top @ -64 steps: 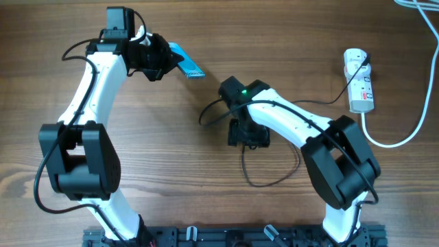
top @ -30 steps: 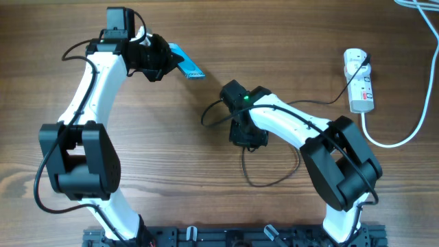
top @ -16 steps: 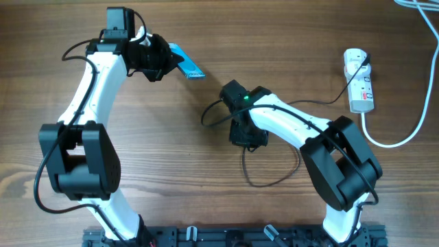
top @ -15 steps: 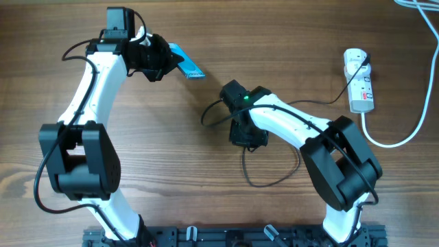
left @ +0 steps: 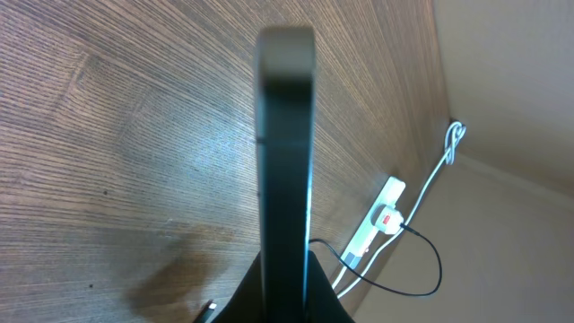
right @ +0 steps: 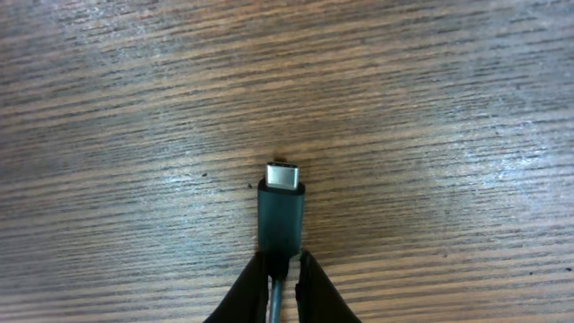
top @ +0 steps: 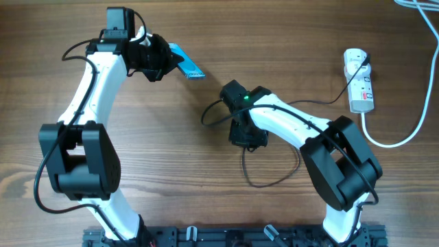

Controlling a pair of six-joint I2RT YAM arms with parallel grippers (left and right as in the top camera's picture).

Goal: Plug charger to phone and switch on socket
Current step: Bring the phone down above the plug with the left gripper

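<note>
My left gripper (top: 167, 64) is shut on the phone (top: 190, 64), whose cyan screen sticks out to the right, lifted at the back left. In the left wrist view the phone (left: 285, 152) stands edge-on between the fingers (left: 323, 301). My right gripper (right: 285, 260) is closing on the charger just behind its plug tip (right: 282, 202), which points away over the wood. Seen from overhead, the right gripper (top: 247, 139) sits mid-table and the charger (top: 274, 182) loops in front of it. The socket (top: 359, 82) lies at the far right.
A white lead (top: 410, 134) curves from the socket along the right edge. The charger's black cable runs from the socket toward the right arm. The arm bases stand at the near edge. Bare wood lies between the two grippers.
The right gripper's fingers have closed most of the way on the cable behind the plug. The left arm and phone have not moved.
</note>
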